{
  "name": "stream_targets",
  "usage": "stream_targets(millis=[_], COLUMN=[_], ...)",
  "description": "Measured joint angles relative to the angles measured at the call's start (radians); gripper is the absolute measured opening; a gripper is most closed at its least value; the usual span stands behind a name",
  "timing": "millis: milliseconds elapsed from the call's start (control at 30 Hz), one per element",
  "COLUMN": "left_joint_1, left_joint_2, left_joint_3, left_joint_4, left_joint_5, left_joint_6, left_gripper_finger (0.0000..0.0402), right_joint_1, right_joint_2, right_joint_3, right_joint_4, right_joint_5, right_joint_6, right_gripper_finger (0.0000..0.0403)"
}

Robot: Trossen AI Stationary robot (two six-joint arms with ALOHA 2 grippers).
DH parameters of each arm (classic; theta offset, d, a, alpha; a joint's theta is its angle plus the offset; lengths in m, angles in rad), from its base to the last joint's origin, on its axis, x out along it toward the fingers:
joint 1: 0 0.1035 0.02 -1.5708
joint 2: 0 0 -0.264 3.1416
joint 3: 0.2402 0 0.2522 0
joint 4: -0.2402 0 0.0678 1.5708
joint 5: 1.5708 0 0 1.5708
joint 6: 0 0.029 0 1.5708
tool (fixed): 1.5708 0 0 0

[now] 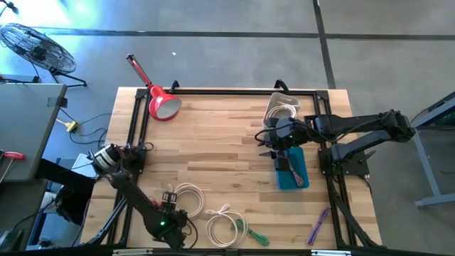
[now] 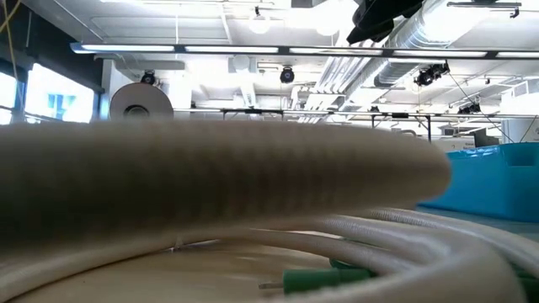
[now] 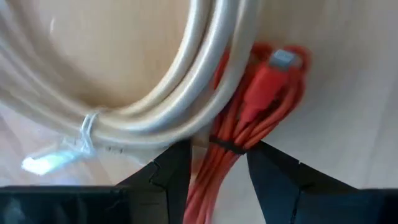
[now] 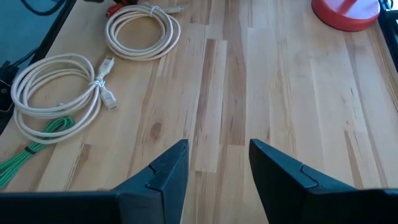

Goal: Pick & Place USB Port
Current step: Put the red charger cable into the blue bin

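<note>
High view: the left gripper [image 1: 170, 217] sits at the lower left of the frame, low over the counter [image 1: 227, 149], beside a white coil [image 1: 186, 198]. A second white coil [image 1: 226, 226] with a green cable [image 1: 254, 235] lies at lower centre. The right gripper [image 1: 269, 142] hangs at centre right, over bare wood next to the blue bin [image 1: 296, 169]. A clear tub [image 1: 283, 107] of cable stands above it, and a red lamp [image 1: 162, 103] lies at upper left. From here I cannot tell how either pair of jaws stands.

Low view: a blurred white cable fills the frame, with the bin at right. Nothing of the task shows.

Left wrist view: the jaws stand apart, straddling the red USB cable [image 3: 249, 124] at the bottom centre of the frame. Its plug [image 3: 283, 60] points to the upper right, and the white coil [image 3: 186, 81] presses against it. The cable lies between the fingers, but I see no squeeze on it.

Right wrist view: the right jaws are apart and empty over bare wood; both white coils lie at upper left.

Judgement: the reach is done and the left jaws are lined up on the red bundle. Closing, lifting and carrying it, probably to the bin, all remain.
</note>
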Motion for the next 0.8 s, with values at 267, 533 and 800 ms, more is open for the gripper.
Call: stream_targets(millis=[267,533,800], left_joint_1=[0.052,0.070,0.109], left_joint_2=[0.004,0.009,0.012], left_joint_3=[0.000,0.015,0.175], left_joint_4=[-0.001,-0.044,-0.261], left_joint_5=[0.038,-0.023,-0.450], left_joint_6=[0.002,-0.014,0.003], left_gripper_finger=[0.0036,0.0023,0.0020], right_joint_1=[0.000,0.000,0.000], right_joint_2=[0.000,0.000,0.000], right_joint_3=[-0.014,-0.040,-0.040], right_joint_4=[0.009,0.132,0.374], right_joint_5=[0.000,-0.005,-0.033], right_joint_6=[0.002,-0.097,-0.269], right_gripper_finger=[0.0160,0.0160,0.0160])
